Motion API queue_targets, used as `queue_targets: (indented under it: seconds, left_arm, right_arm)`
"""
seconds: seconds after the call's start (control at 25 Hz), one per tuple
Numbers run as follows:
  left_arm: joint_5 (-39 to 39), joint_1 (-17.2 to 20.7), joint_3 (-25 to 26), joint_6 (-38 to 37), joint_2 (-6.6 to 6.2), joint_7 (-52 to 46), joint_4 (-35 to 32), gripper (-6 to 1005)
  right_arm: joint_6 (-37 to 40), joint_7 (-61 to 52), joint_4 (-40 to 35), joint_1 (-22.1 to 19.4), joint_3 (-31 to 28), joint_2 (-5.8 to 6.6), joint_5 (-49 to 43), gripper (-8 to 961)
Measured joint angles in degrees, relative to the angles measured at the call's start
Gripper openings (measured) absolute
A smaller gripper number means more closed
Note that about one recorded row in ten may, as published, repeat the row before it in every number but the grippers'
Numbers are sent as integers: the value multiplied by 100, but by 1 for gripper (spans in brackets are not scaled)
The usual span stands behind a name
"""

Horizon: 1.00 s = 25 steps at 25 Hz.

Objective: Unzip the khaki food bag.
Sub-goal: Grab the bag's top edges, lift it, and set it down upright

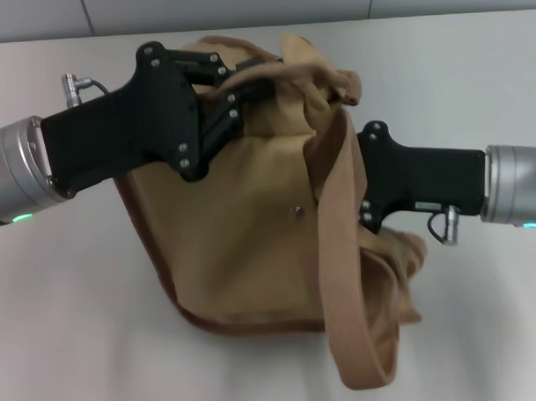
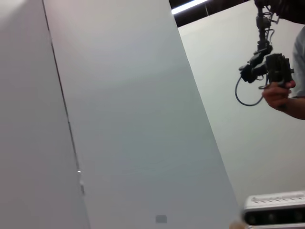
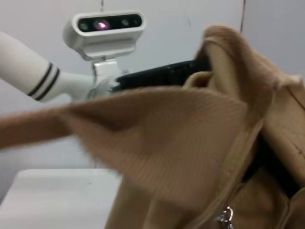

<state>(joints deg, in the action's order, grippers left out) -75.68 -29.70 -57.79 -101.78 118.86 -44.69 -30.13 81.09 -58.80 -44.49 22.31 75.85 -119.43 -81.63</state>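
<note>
The khaki food bag (image 1: 243,245) sits tilted on the white table (image 1: 70,331), its front pocket with the metal snap (image 1: 295,214) facing me. One webbing handle (image 1: 341,286) hangs down its front. My left gripper (image 1: 250,73) reaches in from the left and is shut on the bag's rumpled top edge. My right gripper (image 1: 355,167) comes in from the right at the bag's upper right side, its tip hidden behind the handle. In the right wrist view the bag's fabric (image 3: 181,138) fills much of the frame, with a small metal zipper pull (image 3: 226,215) and the left gripper (image 3: 162,76) behind.
A grey panelled wall (image 1: 244,8) runs behind the table. The left wrist view shows wall panels and a person's hand holding a black device (image 2: 274,81). My left wrist camera (image 3: 104,28) shows in the right wrist view.
</note>
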Motion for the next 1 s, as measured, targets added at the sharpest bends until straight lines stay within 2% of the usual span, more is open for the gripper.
queue_targets:
  seconds: [0.16,0.2,0.24,0.36,0.4,0.48,0.6,0.64,0.8,0.84,0.96,1.0]
  left_arm:
    - [254,22,-2,39,-2,13,116,57]
    - [316,34,6,40,-4,19,127,57]
    - [344,46,10,43,-6,22,132,57]
    - [356,57,16,57,-7,26,136,57]
    - [365,58,17,94,-2,27,150,57]
    - [381,59,18,112,0,28,165,57]
    - [430,60,18,130,0,29,190,57]
    - [442,60,18,131,0,29,190,57]
    - [517,50,24,154,-3,30,192,58]
    - [517,50,24,154,-3,30,192,58]
    - [522,38,23,172,-3,31,193,58]
    - [522,35,12,181,-3,31,193,58]
  right_arm:
    - [262,29,-86,-180,-123,43,-155,10]
    - [536,27,-208,-346,-456,46,-519,11]
    - [536,27,-208,-346,-456,46,-519,13]
    - [997,11,-303,-560,-1054,18,-1035,18]
    - [1342,17,-282,-694,-1409,22,-1236,19]
    - [1495,26,-273,-755,-1539,25,-1328,23]
    - [2106,64,-270,-1078,-2227,25,-1809,27]
    - [2106,64,-270,-1078,-2227,25,-1809,29]
    - [2540,154,-188,-1404,-2968,17,-2250,36]
    - [2540,154,-188,-1404,-2968,17,-2250,37]
    - [2634,155,120,-1434,-3531,26,-2274,42]
    - [2724,135,380,-1371,-3947,42,-2271,44]
